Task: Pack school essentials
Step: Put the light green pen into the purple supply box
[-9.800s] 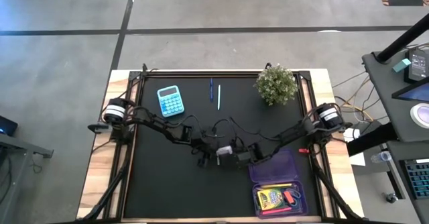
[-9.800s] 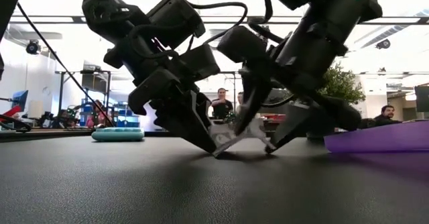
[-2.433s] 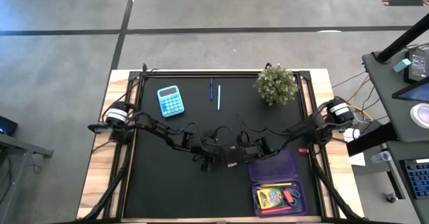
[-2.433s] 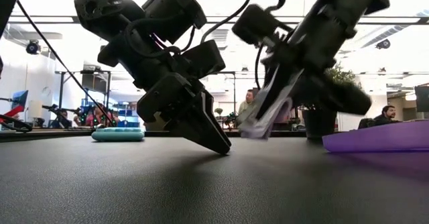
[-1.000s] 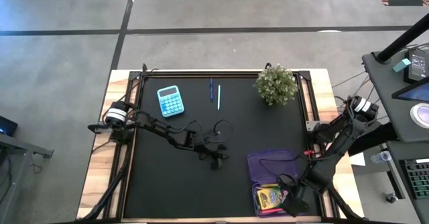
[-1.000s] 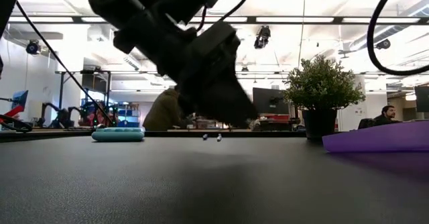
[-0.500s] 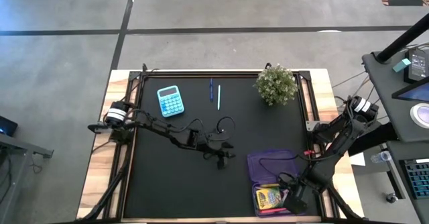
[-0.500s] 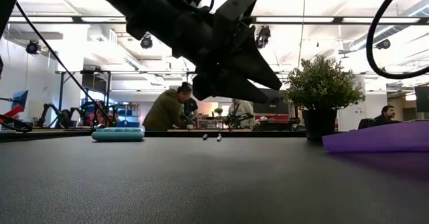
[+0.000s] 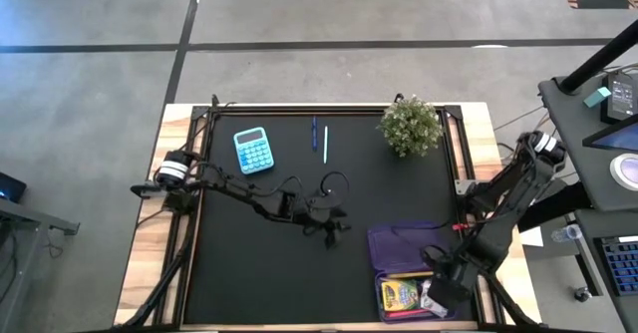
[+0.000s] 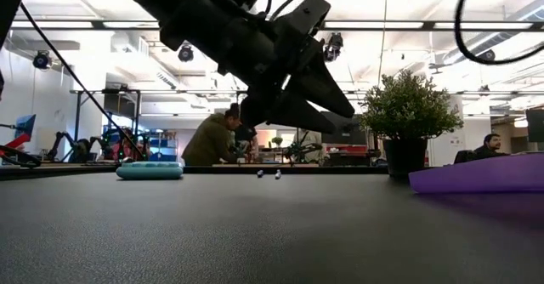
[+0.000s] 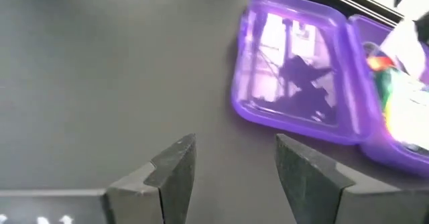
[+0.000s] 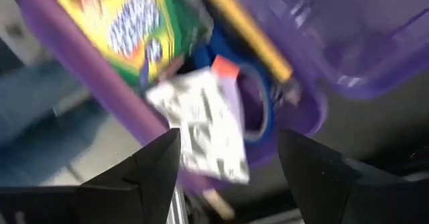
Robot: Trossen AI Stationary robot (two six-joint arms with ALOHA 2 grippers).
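The purple case (image 9: pixel 406 245) lies open at the table's near right. Its tray holds a yellow-green crayon box (image 9: pixel 400 294), blue-handled scissors (image 12: pixel 261 110), a yellow pen (image 12: pixel 244 26) and a white packet (image 12: pixel 208 133). The packet lies on the scissors and reaches over the tray's wall. My right gripper (image 12: pixel 231 147) hangs open just above the packet, over the tray's near right corner (image 9: pixel 436 295). My left gripper (image 9: pixel 337 231) hovers open above the middle of the mat, pointing toward the case (image 11: pixel 295 70). Two thin pens (image 9: pixel 319 139) lie near the far edge.
A blue calculator (image 9: pixel 252 150) lies at the far left. A potted plant (image 9: pixel 411 124) stands at the far right. The case's open lid (image 9: pixel 404 241) rests flat on the mat on the tray's far side. Bare black mat (image 9: pixel 259 283) fills the near left.
My left gripper has risen off the mat and shifted a little toward the table's right edge, then held still. My right gripper has pulled up and slightly toward the far edge over the tray, and the white packet now lies uncovered in the case below it.
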